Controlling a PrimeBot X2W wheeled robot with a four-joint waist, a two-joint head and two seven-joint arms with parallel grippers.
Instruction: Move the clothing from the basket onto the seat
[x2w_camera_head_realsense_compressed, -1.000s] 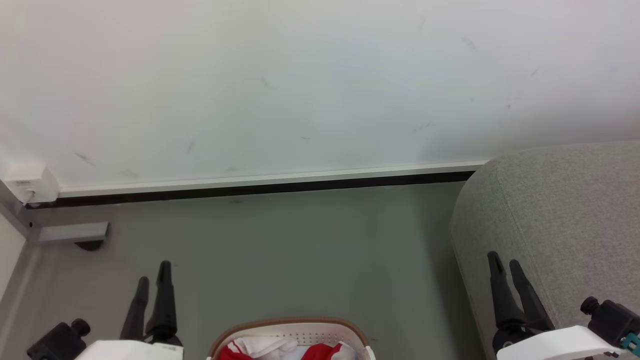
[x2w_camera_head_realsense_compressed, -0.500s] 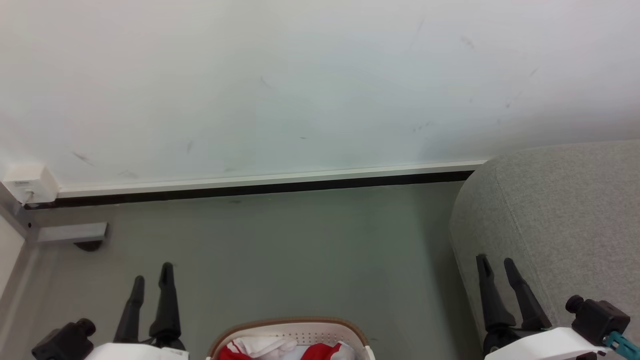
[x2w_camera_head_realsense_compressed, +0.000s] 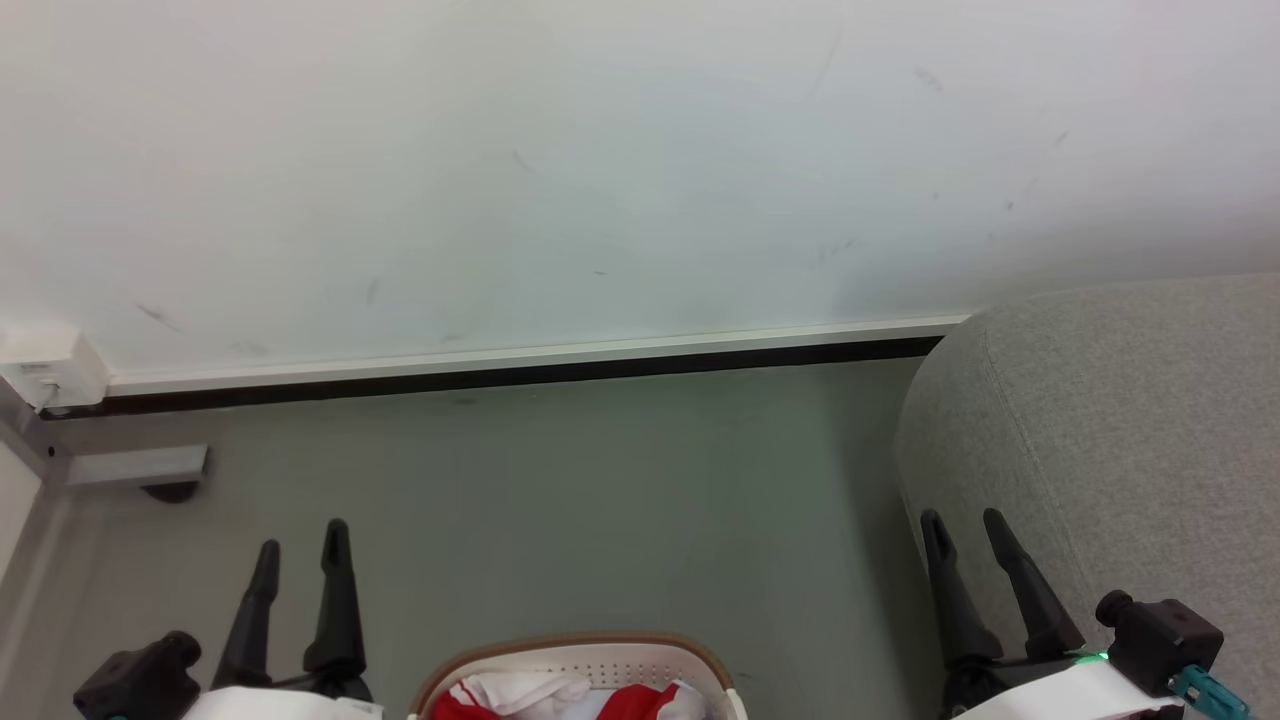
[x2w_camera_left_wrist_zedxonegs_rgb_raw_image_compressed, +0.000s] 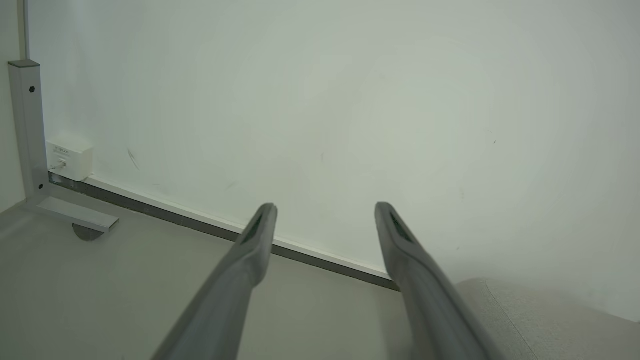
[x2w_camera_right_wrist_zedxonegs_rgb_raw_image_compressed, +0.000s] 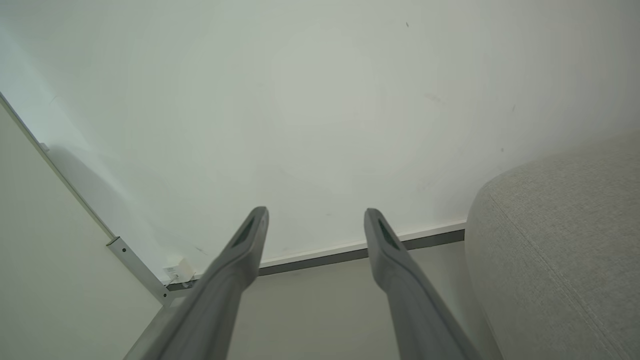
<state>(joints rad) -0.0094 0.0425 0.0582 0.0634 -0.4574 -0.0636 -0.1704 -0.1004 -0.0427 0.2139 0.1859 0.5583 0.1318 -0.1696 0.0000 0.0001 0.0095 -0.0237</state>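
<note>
Holds left claw (x2w_camera_head_realsense_compressed: 302, 537) spread wide, empty, beside basket (x2w_camera_head_realsense_compressed: 575, 640); finds clothing (x2w_camera_head_realsense_compressed: 640, 704) heaped inside, red and white. Probably soft, light, floppy: best pinched at a raised fold. Holds right claw (x2w_camera_head_realsense_compressed: 962, 517) parted, empty, near seat (x2w_camera_head_realsense_compressed: 1120, 420).

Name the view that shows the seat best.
Right wrist view: the seat is large, unblocked, with weave and seam clear. Head view has its rounded end behind the right gripper; left wrist view catches a corner.
</note>
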